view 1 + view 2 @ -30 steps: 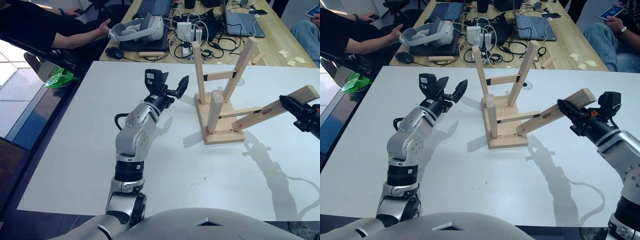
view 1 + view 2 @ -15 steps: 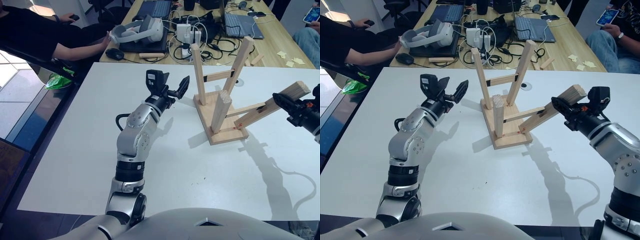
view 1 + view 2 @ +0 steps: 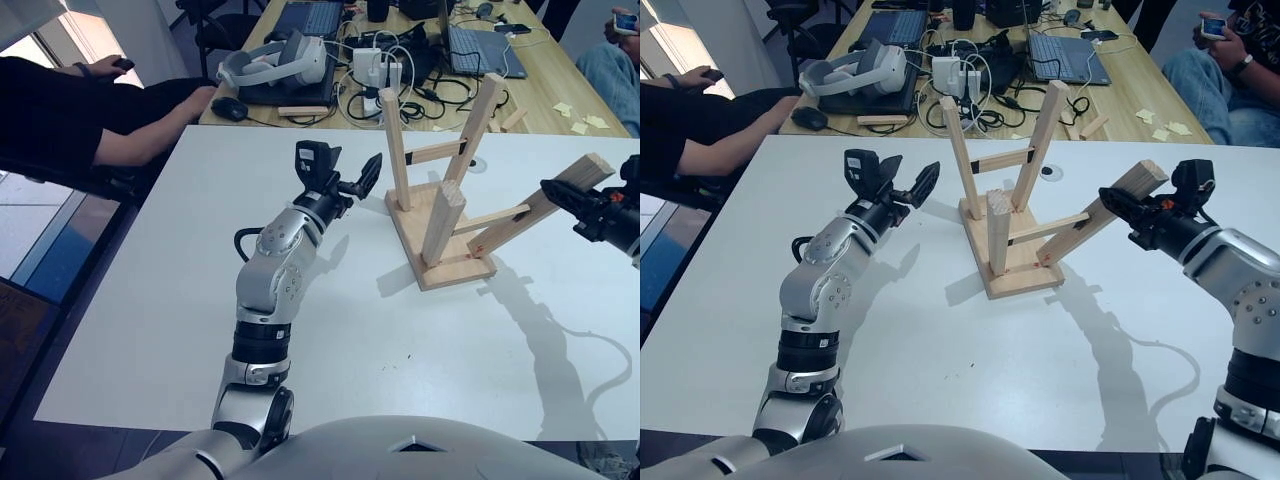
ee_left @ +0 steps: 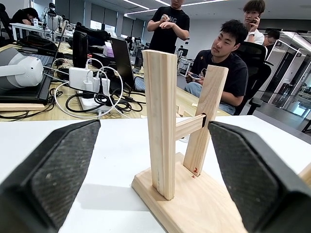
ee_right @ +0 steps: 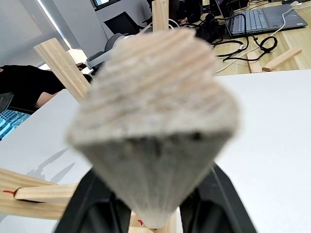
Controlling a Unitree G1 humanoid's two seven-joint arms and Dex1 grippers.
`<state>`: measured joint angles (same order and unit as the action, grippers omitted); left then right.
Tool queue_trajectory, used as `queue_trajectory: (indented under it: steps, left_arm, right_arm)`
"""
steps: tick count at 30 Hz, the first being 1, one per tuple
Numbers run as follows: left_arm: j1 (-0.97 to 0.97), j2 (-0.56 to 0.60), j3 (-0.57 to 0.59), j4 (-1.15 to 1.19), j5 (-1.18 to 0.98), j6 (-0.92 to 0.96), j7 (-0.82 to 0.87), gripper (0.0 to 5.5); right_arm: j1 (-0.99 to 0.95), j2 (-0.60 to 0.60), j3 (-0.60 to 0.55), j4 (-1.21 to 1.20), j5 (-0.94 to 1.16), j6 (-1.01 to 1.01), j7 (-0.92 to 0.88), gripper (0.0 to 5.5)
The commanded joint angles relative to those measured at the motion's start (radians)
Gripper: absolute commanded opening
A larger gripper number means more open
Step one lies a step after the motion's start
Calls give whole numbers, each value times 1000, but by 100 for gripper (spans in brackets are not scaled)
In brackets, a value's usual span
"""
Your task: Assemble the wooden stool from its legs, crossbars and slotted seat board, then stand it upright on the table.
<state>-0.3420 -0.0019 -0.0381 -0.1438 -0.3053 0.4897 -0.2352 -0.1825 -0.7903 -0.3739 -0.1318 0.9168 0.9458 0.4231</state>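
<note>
My left gripper (image 3: pixel 908 180) hangs spread wide at nine o'clock of the upturned stool (image 3: pixel 1025 278). My right gripper (image 3: pixel 1127 213) clamps its tilted leg (image 3: pixel 1085 226) at three o'clock.

An open-plan office is shown. At the top of the eye views, a wooden desk (image 3: pixel 540 92) is loaded with laptops (image 3: pixel 1070 52), a headset (image 3: pixel 275 58), a mouse (image 3: pixel 229 106) and tangled charger cables (image 3: pixel 375 78). In the background of the left wrist view, a black office chair (image 4: pixel 262 73) and long ceiling lights (image 4: pixel 138 4) are seen.
</note>
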Motion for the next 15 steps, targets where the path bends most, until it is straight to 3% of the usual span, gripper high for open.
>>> queue_trajectory:
  steps: [1,15]
  left_arm:
    - [-13,-5,-4,3,3,2,8,411]
    - [-21,-10,-7,19,4,-7,9,411]
  right_arm:
    - [15,0,99,49,-54,96,9,100]
    - [-36,21,182,24,-152,56,-7,100]
